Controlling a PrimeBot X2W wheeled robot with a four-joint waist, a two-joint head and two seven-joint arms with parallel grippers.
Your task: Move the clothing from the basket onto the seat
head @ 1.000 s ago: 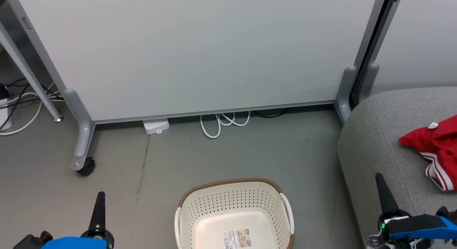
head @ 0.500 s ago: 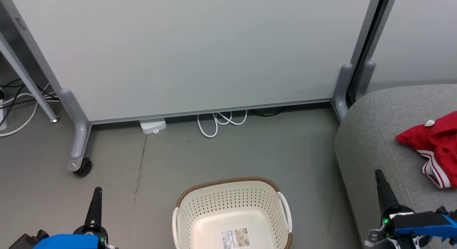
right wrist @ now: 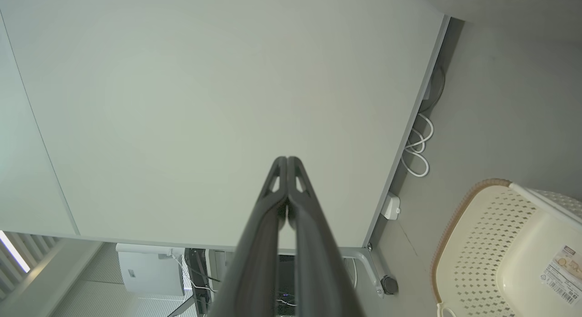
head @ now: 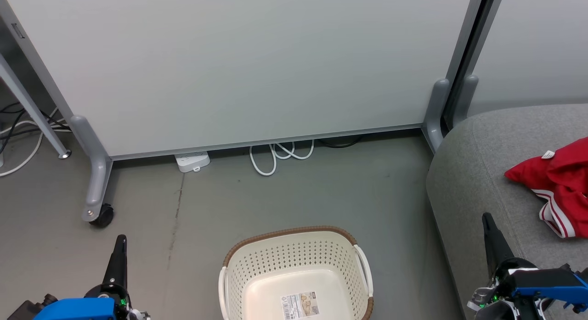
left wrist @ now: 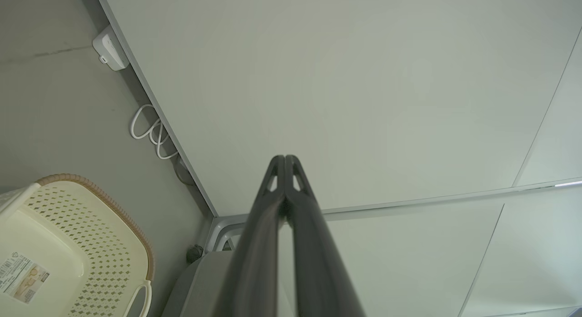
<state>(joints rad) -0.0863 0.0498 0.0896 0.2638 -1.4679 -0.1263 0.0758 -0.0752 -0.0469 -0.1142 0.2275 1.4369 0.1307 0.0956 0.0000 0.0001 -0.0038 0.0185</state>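
Note:
The cream basket (head: 294,251) with a brown rim stands on the floor at the bottom middle, with only its label lying inside; it also shows as the basket (left wrist: 91,244) and the basket (right wrist: 500,244) in the wrist views. Red clothing (head: 558,182) with white stripes lies on the grey seat (head: 477,173) at the right. My left gripper (head: 121,240) is shut and empty, left of the basket. My right gripper (head: 486,217) is shut and empty, over the seat's front edge. Each wrist view shows its own gripper, left (left wrist: 285,158) and right (right wrist: 287,159), with fingertips pressed together.
A large white partition panel (head: 239,67) on grey wheeled feet (head: 94,191) stands behind the basket. A white power strip (head: 192,161) and coiled white cable (head: 275,155) lie at its base. More cables (head: 18,136) lie at the far left.
The whole head picture has shifted slightly, so the camera moved. Both grippers stay shut and low; the basket and clothing lie as before.

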